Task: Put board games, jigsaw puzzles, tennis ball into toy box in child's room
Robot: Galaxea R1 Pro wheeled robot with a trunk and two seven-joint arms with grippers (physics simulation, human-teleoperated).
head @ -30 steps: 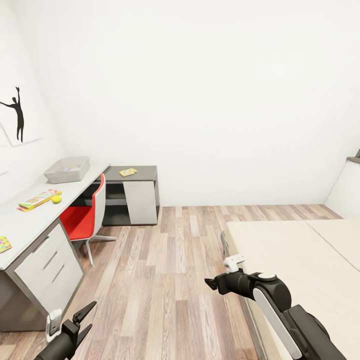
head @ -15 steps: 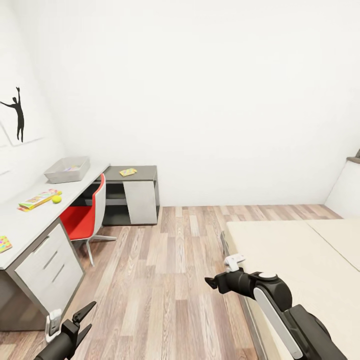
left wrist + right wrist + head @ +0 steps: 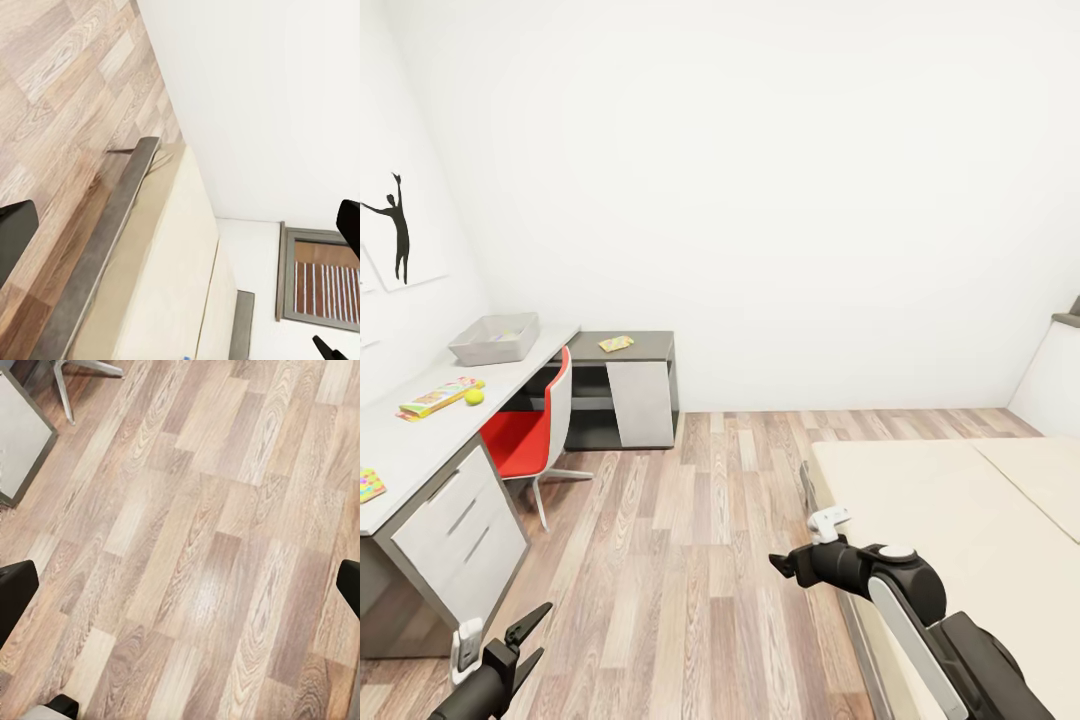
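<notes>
Nearest, the left gripper [image 3: 528, 635] hangs low with jaws apart before the table [image 3: 420, 440], the right gripper [image 3: 788, 567], also spread, reaches out beside the bed [image 3: 960, 510], while the tennis ball [image 3: 474, 396] lies mid-table and the toy box [image 3: 495, 339] at the table's far end.

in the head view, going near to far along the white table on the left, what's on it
jigsaw puzzle → board game with the tennis ball beside it → toy box

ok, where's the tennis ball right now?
In the head view the tennis ball sits on the white table at the left, just beside a flat colourful game box, with the grey toy box further back.
</notes>
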